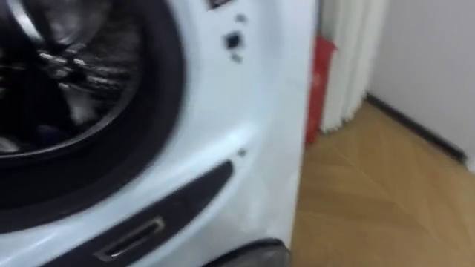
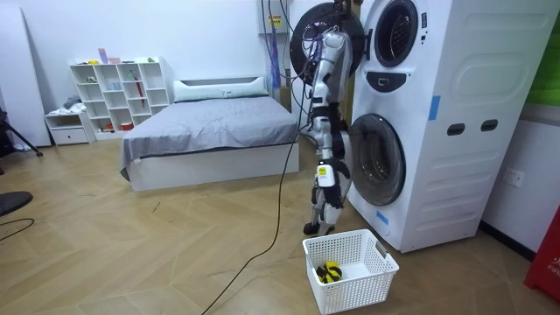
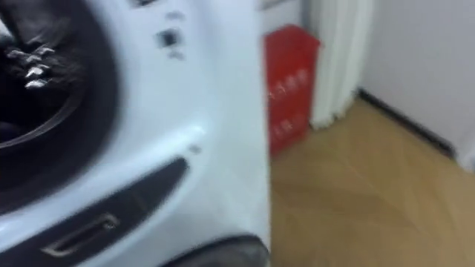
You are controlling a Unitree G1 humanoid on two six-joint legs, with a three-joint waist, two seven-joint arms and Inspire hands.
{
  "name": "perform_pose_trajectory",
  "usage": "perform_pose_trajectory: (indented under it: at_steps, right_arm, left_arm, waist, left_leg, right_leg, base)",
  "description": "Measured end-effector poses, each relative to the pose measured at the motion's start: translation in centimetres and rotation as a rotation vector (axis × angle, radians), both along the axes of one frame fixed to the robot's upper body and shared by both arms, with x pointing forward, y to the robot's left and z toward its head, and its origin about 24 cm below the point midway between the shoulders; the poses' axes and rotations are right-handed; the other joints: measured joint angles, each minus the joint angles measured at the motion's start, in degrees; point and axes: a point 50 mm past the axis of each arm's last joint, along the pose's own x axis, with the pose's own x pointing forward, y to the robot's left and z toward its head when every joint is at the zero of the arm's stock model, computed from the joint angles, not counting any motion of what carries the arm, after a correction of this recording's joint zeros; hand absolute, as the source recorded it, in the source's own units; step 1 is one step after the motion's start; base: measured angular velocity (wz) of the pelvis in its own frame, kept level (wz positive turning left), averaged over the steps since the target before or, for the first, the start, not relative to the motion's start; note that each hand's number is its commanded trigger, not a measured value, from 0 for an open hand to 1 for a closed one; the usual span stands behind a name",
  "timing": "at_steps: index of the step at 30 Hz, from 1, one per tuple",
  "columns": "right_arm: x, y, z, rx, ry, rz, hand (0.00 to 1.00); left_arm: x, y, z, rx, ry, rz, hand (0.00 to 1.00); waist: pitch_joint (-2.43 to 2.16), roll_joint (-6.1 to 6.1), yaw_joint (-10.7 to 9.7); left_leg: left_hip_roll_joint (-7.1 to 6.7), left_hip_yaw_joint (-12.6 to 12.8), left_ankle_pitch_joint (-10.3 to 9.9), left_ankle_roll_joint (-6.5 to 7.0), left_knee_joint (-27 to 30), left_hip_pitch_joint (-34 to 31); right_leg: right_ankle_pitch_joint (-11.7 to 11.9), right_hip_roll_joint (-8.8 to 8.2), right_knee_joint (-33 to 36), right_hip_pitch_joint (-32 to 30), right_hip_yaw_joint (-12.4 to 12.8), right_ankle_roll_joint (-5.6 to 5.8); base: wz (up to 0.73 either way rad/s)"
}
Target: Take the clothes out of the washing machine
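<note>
Washing machine (image 2: 437, 184), white, on wood floor (image 2: 131, 254) near bed (image 2: 210, 131), white basket (image 2: 367, 284) just before it; fingers too small to tell.

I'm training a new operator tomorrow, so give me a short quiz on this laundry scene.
1. True or false: the basket stands on the bed.
2. Where does the robot stand? A) at the shelf B) before the stacked machines C) behind the bed
3. Fill in: the object beside the machines, by the curtain, is ___ in colour.
Key: 1 false, it stands on the floor; 2 B; 3 red.
</note>
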Motion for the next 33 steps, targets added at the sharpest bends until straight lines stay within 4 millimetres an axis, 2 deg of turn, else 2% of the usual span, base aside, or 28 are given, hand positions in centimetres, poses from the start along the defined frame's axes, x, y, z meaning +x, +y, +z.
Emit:
perform_pose_trajectory:
  at_steps: [2, 3, 4, 5, 6, 8, 9, 12, 14, 15, 21, 25, 27, 28, 29, 30, 31, 32, 33]
  right_arm:
    - [0.1, 1.1, -0.6, 0.077, 0.025, 0.065, 0.0]
    - [0.4, 1.8, -0.8, 0.111, 0.019, 0.095, 0.0]
    - [0.5, 2.3, -1.0, 0.131, 0.017, 0.111, 0.0]
    - [0.4, 3.2, -1.3, 0.171, 0.015, 0.134, 0.0]
    - [0.4, 3.6, -1.4, 0.19, 0.02, 0.148, 0.0]
    - [0.6, 4.9, -1.8, 0.243, 0.041, 0.21, 0.0]
    - [0.7, 5.3, -1.9, 0.259, 0.055, 0.245, 0.0]
    - [0.9, 5.7, -2.0, 0.266, 0.08, 0.295, 0.0]
    - [1.4, 5.8, -2.1, 0.265, 0.096, 0.332, 0.0]
    - [1.5, 5.8, -2.1, 0.263, 0.101, 0.349, 0.0]
    - [1.8, 5.9, -2.1, 0.263, 0.106, 0.38, 0.0]
    - [2.1, 6.0, -2.1, 0.264, 0.115, 0.412, 0.0]
    - [2.1, 6.0, -2.1, 0.262, 0.132, 0.436, 0.0]
    - [2.0, 5.9, -2.1, 0.263, 0.139, 0.436, 0.0]
    - [2.0, 6.0, -2.2, 0.265, 0.14, 0.438, 0.0]
    - [2.0, 5.9, -2.1, 0.264, 0.141, 0.442, 0.0]
    - [2.0, 5.9, -2.1, 0.263, 0.14, 0.446, 0.0]
    - [2.1, 5.7, -2.1, 0.257, 0.139, 0.453, 0.0]
    - [2.2, 5.4, -2.0, 0.247, 0.141, 0.467, 0.0]
  left_arm:
    - [-0.3, -0.9, -0.3, -0.046, 0.011, -0.013, 0.0]
    - [-0.3, -1.3, -0.4, -0.064, 0.012, -0.022, 0.0]
    - [-0.3, -1.3, -0.4, -0.069, 0.016, -0.025, 0.0]
    - [-0.5, -1.2, -0.5, -0.07, 0.02, -0.022, 0.0]
    - [-0.6, -1.2, -0.4, -0.069, 0.022, -0.018, 0.0]
    - [-1.2, -0.9, -0.5, -0.062, 0.036, -0.005, 0.0]
    - [-1.7, -0.9, -0.5, -0.067, 0.049, 0.002, 0.0]
    - [-2.1, -1.2, -0.7, -0.082, 0.063, 0.004, 0.0]
    - [-2.1, -1.2, -0.7, -0.082, 0.062, 0.009, 0.0]
    - [-2.1, -1.1, -0.7, -0.082, 0.06, 0.017, 0.0]
    - [-1.9, -1.3, -0.7, -0.089, 0.05, 0.023, 0.0]
    - [-1.6, -1.3, -0.6, -0.083, 0.049, -0.004, 0.0]
    - [-1.7, -1.2, -0.6, -0.079, 0.058, -0.019, 0.0]
    - [-1.9, -1.0, -0.6, -0.072, 0.068, -0.038, 0.0]
    - [-1.9, -0.7, -0.5, -0.061, 0.074, -0.048, 0.0]
    - [-1.9, -0.5, -0.5, -0.054, 0.077, -0.045, 0.0]
    - [-1.4, -0.5, -0.4, -0.049, 0.07, -0.05, 0.0]
    - [-1.1, -0.4, -0.4, -0.042, 0.067, -0.059, 0.0]
    - [-0.8, -0.2, -0.3, -0.041, 0.059, -0.058, 0.0]
  waist:
    - [0.1, -0.69, 2.19]
    - [0.4, -1.39, 2.72]
    - [0.49, -1.85, 3.35]
    - [0.36, -2.72, 4.35]
    - [0.26, -2.91, 5.19]
    - [0.75, -4.09, 7.66]
    - [0.76, -4.53, 8.52]
    - [0.8, -4.71, 10.08]
    - [1.3, -4.92, 10.98]
    - [1.37, -4.98, 11.63]
    - [1.55, -5.11, 11.9]
    - [1.54, -5.17, 11.73]
    - [1.51, -5.22, 12.02]
    - [1.5, -5.22, 12.39]
    - [1.51, -5.26, 12.57]
    - [1.45, -5.32, 12.72]
    - [1.46, -5.3, 12.95]
    - [1.35, -5.01, 13.09]
    - [1.31, -4.72, 13.12]
  left_leg:
    - [-0.02, -1.78, -0.01, -0.02, -0.43, 1.42]
    - [-0.14, -3.04, -0.01, -0.03, -0.58, 1.89]
    - [-0.2, -3.68, 0.0, -0.04, -0.6, 2.04]
    - [-0.21, -4.58, -0.02, -0.13, -0.71, 2.25]
    - [-0.2, -4.82, -0.05, -0.22, -0.83, 2.41]
    - [-0.22, -5.56, -0.24, -0.51, -1.11, 3.1]
    - [-0.26, -5.98, -0.26, -0.55, -1.11, 3.15]
    - [-0.42, -6.56, -0.26, -0.55, -1.0, 3.3]
    - [-0.63, -6.95, -0.26, -0.55, -1.07, 4.07]
    - [-0.64, -7.06, -0.26, -0.55, -1.09, 4.22]
    - [-0.65, -8.02, -0.36, -0.68, -1.19, 5.18]
    - [-0.35, -8.29, -0.97, -0.9, -0.84, 5.17]
    - [-0.14, -8.04, -1.47, -1.04, 0.69, 4.85]
    - [0.23, -7.81, -2.47, -1.28, 2.64, 4.18]
    - [0.55, -8.0, -3.67, -1.76, 6.27, 2.61]
    - [0.8, -8.06, -4.43, -2.72, 10.31, 0.51]
    - [0.96, -8.03, -4.56, -2.95, 12.63, -0.77]
    - [1.24, -8.17, -4.84, -3.52, 17.37, -3.72]
    - [1.65, -8.32, -5.32, -5.8, 21.59, -6.13]
  right_leg:
    - [0.78, 0.08, -2.88, 3.22, -1.99, 0.11]
    - [0.96, -0.04, -4.07, 4.48, -3.31, 0.11]
    - [0.95, -0.02, -4.33, 4.89, -3.72, 0.11]
    - [0.96, 0.05, -4.59, 5.31, -3.7, 0.11]
    - [0.97, 0.1, -4.96, 5.61, -3.55, 0.13]
    - [0.99, 0.35, -6.53, 7.12, -3.67, 0.13]
    - [1.0, 0.35, -6.93, 7.48, -3.64, 0.13]
    - [1.0, 0.3, -7.29, 7.94, -3.44, 0.13]
    - [1.0, 0.23, -8.25, 9.09, -3.05, 0.13]
    - [1.0, 0.26, -8.34, 9.37, -2.85, 0.13]
    - [0.99, 0.36, -8.38, 10.71, -2.74, 0.13]
    - [0.98, 1.14, -8.12, 10.73, -2.73, 0.12]
    - [0.93, 1.31, -7.83, 10.88, -2.77, 0.02]
    - [0.69, 1.72, -7.51, 10.9, -2.86, -0.36]
    - [0.19, 2.21, -6.79, 10.53, -2.99, -1.22]
    - [0.09, 2.47, -6.55, 9.85, -2.84, -1.4]
    - [0.06, 2.54, -6.11, 9.39, -2.85, -1.46]
    - [0.41, 3.03, -6.02, 8.68, -2.95, -2.03]
    - [0.52, 3.45, -6.21, 8.31, -3.36, -2.21]
  base:
    - [0.43]
    - [0.51]
    - [0.5]
    - [0.37]
    - [0.26]
    - [0.17]
    - [0.2]
    - [0.17]
    - [0.13]
    - [0.07]
    - [0.07]
    - [0.0]
    - [-0.06]
    - [-0.05]
    - [0.0]
    - [0.05]
    - [0.05]
    - [0.0]
    - [0.0]
